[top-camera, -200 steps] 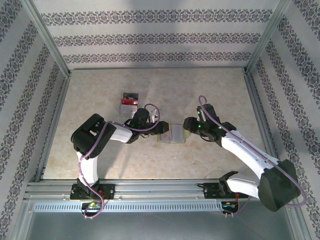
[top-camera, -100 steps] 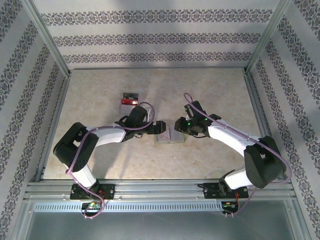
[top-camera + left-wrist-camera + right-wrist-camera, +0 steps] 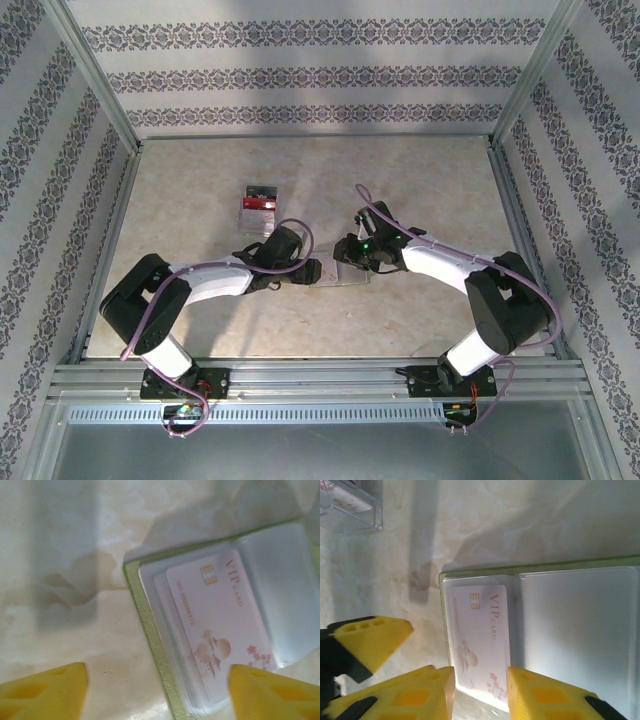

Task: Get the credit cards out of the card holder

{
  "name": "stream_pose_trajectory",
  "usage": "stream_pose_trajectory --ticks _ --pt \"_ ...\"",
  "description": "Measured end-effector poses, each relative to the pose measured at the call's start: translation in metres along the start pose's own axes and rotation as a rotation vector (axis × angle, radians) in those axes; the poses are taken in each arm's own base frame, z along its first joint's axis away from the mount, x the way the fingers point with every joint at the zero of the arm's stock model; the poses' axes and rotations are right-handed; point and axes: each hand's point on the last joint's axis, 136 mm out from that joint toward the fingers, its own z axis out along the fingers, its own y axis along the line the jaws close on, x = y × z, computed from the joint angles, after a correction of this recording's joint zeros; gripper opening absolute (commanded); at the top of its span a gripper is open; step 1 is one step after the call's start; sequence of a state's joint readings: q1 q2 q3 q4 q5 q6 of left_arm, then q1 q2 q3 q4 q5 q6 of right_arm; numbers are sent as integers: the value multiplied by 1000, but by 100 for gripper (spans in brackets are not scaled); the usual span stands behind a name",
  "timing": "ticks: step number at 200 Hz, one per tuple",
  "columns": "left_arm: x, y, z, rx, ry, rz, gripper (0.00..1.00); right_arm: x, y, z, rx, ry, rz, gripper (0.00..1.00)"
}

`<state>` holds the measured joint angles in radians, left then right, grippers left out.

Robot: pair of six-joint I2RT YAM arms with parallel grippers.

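**Robot arms are leaning over an open card holder**

The card holder (image 3: pixel 352 276) is lying open and flat near the middle of the marbled counter (image 3: pixel 430 180). Its pale green edge and clear sleeves are facing up. The left arm (image 3: pixel 210 280) and the right arm (image 3: pixel 440 268) are reaching in from opposite sides.

A pink VIP card (image 3: pixel 220 630) is sitting inside the sleeve on the left arm's side, its chip and reddish lettering showing through the plastic.

The left jaws are standing wide and holding nothing. Their yellow fingertips (image 3: pixel 45 690) are straddling the holder's corner, and one tip is overlapping a corner of the card.

The right jaws are standing narrow. Their fingertips (image 3: pixel 420 695) are framing one end of the card, which is showing in the slim gap between them. Whether they are pinching the card or the sleeve cannot be told.

A small stack of credit cards (image 3: pixel 259 204), a red one on top, is resting well apart from the holder, farther back on the counter beyond the left arm. It is lying in what looks like a clear tray (image 3: pixel 375 520).
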<state>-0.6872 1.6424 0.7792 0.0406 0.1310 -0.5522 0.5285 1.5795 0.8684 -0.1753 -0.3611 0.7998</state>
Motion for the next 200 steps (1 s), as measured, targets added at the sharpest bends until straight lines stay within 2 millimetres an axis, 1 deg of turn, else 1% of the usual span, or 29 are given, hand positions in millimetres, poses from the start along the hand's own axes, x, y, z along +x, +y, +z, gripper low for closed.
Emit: stream_pose_trajectory --ticks 12,20,38,56,118,141,200 --pt "6 1 7 -5 18 -1 48 1 -2 5 -2 13 10 33" --pt "4 3 8 -18 13 4 44 3 -3 8 -4 25 16 33" --pt "1 -5 13 9 12 8 36 5 -5 14 -5 39 23 33" --pt "2 -11 18 29 15 15 35 5 -5 17 -18 45 25 33" --pt "0 -12 20 34 8 6 29 7 -11 29 -37 77 43 33" --pt "-1 -13 21 37 4 4 24 8 -11 29 -36 77 43 33" --pt "-2 -14 21 43 1 -1 21 10 -18 30 -29 79 52 33"
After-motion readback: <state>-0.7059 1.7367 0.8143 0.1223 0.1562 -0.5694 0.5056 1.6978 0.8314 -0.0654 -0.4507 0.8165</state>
